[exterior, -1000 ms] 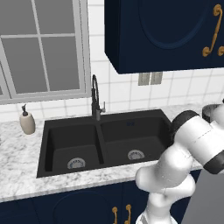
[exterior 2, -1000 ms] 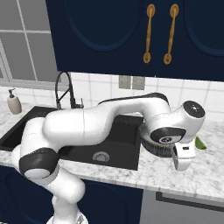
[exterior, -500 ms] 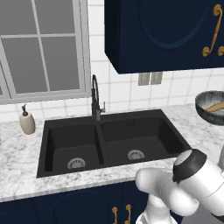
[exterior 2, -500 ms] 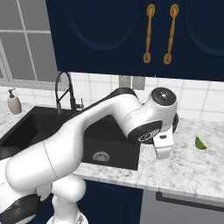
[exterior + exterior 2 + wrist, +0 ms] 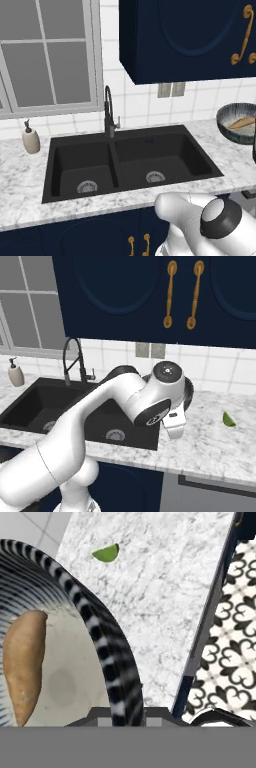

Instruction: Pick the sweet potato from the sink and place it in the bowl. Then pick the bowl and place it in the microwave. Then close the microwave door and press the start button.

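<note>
The bowl (image 5: 107, 652) has a black-and-white striped rim and a pale inside. The orange-brown sweet potato (image 5: 22, 662) lies in it. My gripper (image 5: 120, 714) is shut on the bowl's rim, with the rim running down between the finger tips. In the left base view the bowl (image 5: 239, 122) hangs a little above the counter at the far right, with the sweet potato (image 5: 242, 122) inside. My arm covers most of the bowl (image 5: 189, 393) in the right base view. The black double sink (image 5: 125, 160) is left of the bowl. The microwave and its door are out of view.
A dark curved faucet (image 5: 108, 110) stands behind the sink, a soap dispenser (image 5: 31, 139) at its left. A green lime wedge (image 5: 228, 419) lies on the marble counter right of the bowl. Navy wall cabinets (image 5: 150, 296) hang overhead. The counter's front edge and patterned floor (image 5: 230, 657) show beside the bowl.
The arm's elbow has swung down, uncovering the bowl in the left base view. The bowl has stayed at the right over the last half second. The grip is unchanged.
</note>
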Tool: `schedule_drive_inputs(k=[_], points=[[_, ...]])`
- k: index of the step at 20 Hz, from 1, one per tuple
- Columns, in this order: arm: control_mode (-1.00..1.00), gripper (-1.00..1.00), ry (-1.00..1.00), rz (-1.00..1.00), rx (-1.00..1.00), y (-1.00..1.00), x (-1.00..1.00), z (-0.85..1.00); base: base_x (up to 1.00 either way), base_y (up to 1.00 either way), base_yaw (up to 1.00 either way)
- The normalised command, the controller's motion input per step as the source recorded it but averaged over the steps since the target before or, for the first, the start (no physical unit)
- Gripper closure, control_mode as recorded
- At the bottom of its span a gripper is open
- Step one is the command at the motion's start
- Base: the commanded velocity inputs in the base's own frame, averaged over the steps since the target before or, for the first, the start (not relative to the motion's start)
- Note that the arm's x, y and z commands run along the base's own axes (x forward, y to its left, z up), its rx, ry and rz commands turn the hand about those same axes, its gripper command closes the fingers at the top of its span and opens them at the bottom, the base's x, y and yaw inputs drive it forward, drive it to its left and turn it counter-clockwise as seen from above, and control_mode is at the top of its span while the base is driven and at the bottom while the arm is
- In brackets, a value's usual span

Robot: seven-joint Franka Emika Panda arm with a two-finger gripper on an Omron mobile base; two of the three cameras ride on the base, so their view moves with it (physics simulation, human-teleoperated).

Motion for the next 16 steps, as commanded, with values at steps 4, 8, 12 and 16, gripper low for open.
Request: schedule_drive_inputs(k=[4,8,12,16], points=[[1.0,1.0,0.0,0.0,0.0,0.0,0.0,0.0,-0.15,0.12,-0.33],[1.0,1.0,0.0,0.0,0.0,0.0,0.0,0.0,-0.17,0.0,-0.62],[1.0,1.0,0.0,0.0,0.0,0.0,0.0,0.0,-0.29,-0.01,-0.8],[1.0,1.0,0.0,0.0,0.0,0.0,0.0,0.0,-0.18,-0.01,-0.89]])
